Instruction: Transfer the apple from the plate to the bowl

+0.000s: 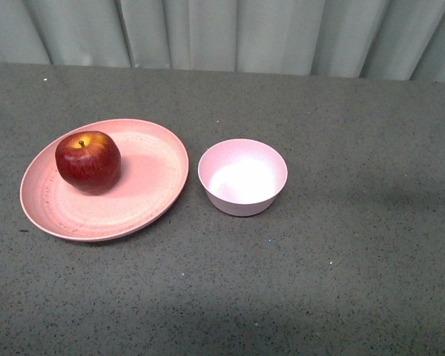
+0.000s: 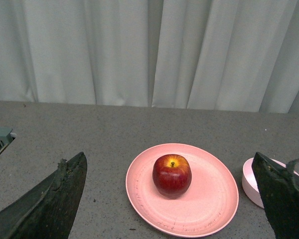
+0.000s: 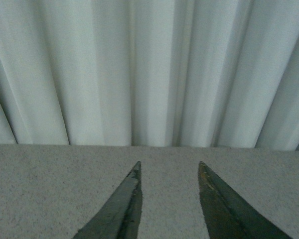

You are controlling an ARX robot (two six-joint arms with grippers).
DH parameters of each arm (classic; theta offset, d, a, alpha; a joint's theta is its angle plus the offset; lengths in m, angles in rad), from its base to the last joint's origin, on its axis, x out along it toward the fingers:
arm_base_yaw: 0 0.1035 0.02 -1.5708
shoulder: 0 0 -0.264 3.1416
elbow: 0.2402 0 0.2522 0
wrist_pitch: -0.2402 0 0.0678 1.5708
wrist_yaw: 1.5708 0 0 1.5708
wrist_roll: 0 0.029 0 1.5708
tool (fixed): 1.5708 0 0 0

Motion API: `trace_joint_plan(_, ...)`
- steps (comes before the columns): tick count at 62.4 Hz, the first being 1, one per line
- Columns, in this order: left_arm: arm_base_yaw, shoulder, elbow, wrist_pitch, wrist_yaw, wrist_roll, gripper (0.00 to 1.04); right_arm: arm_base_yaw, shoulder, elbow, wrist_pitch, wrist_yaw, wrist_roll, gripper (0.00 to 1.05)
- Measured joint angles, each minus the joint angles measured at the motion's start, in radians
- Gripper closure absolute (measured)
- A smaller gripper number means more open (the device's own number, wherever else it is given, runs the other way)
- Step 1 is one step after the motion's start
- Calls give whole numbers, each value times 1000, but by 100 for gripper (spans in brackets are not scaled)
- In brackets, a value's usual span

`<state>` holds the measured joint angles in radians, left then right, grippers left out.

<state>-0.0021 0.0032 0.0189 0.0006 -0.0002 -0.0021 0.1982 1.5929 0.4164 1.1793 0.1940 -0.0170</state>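
The apple (image 1: 88, 162) sat upright on the left part of the plate (image 1: 152, 185), stem up. The empty bowl (image 1: 242, 205) stood just beside the plate. The left gripper (image 2: 169, 156) hung back from the plate with jaws spread wide, the apple framed between them. The right gripper (image 3: 169, 164) was parted too, more narrowly, over bare table (image 3: 40, 199). The apple looked firm, fairly heavy and glossy (likely slick in a hard pinch). Taking it across its widest girth seemed safest, squeezed gently to spare the skin.
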Motion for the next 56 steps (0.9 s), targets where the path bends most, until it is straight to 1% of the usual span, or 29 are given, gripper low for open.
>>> trace_joint_plan(10,0,0,0,0,0,0,7,-44,-117,-127,-11,-40,-1,104)
trace_joint_plan(26,0,0,0,0,0,0,7,-95,-321,-259,-85,-92,4,104)
trace_joint_plan(35,0,0,0,0,0,0,7,-122,-472,-322,-171,-119,5,104)
trace_joint_plan(39,0,0,0,0,0,0,7,-166,-525,-338,-207,-184,5,104)
trace_joint_plan(44,0,0,0,0,0,0,7,-192,-589,-355,-253,-187,6,104)
trace_joint_plan(56,0,0,0,0,0,0,7,-196,-743,-388,-375,-192,6,104)
